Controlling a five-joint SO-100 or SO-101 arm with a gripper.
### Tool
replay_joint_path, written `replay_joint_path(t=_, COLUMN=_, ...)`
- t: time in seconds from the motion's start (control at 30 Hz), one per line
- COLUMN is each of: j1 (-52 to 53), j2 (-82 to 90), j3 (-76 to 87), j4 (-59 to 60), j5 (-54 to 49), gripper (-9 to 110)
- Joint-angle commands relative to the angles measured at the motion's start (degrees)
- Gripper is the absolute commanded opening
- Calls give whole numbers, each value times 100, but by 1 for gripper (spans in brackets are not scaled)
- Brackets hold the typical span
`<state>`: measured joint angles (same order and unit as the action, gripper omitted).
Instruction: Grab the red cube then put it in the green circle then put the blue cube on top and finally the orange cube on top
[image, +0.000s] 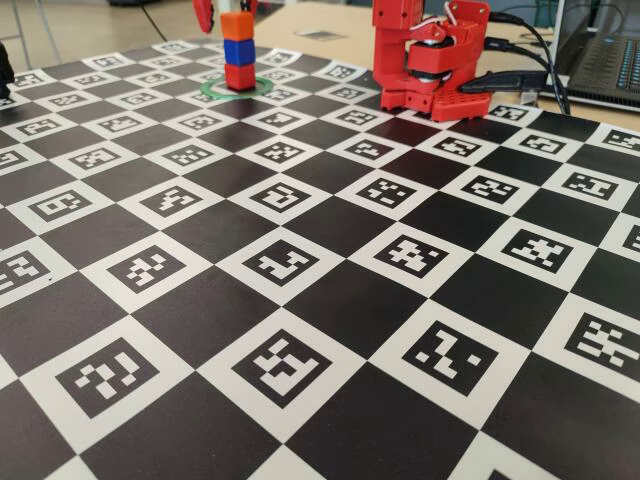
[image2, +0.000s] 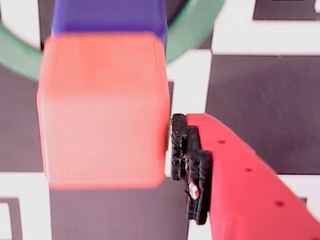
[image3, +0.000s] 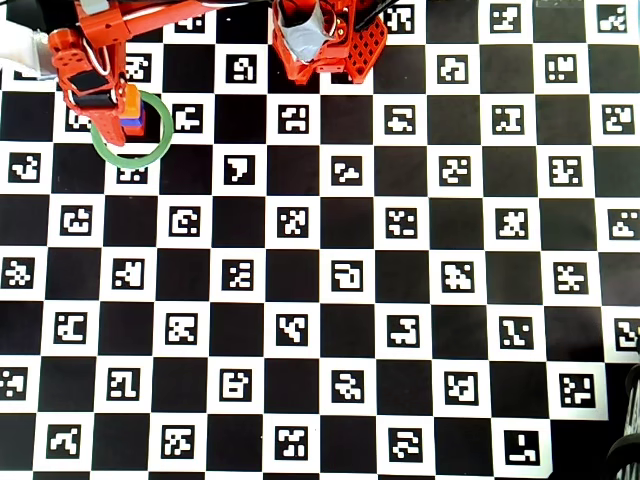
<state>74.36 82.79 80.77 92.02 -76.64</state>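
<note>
At the far left of the checkered worktop (image: 330, 300), as the fixed view shows it, three cubes stand stacked inside the green circle (image: 214, 90): the red cube (image: 239, 76) at the bottom, the blue cube (image: 238, 52) on it, and the orange cube (image: 237, 26) on top. Just left of the orange cube in that view, a red finger of the end effector (image: 222, 14) hangs down from the upper edge, apart from the cube. The wrist view looks down on the orange cube's top face, with a strip of blue cube showing past it and arcs of the green ring beyond; one red finger with a black pad (image2: 190, 165) sits just beside the cube's right edge, seemingly clear of it. The other finger is out of sight there, so the end effector looks spread around the orange cube rather than pinching it. From overhead, the arm covers only part of the stack inside the ring.
</note>
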Motion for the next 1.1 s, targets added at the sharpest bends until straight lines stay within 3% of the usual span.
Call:
replay_joint_path(t=0.0, j1=97, j2=721, j3=-738, j4=343, j5=-53, gripper=33)
replay_joint_path(t=0.27, j1=-229, j2=1143, j3=-1529, j4=721, j5=782, gripper=18)
replay_joint_path(t=0.53, j1=-1556, j2=1731, j3=-1617, j4=853, j5=2628, gripper=-6)
replay_joint_path(t=0.77, j1=-3120, j2=2250, j3=-782, j4=88, j5=4377, gripper=-6)
replay_joint_path(t=1.07, j1=-5361, j2=3718, j3=2206, j4=-2118, j5=3753, gripper=-6)
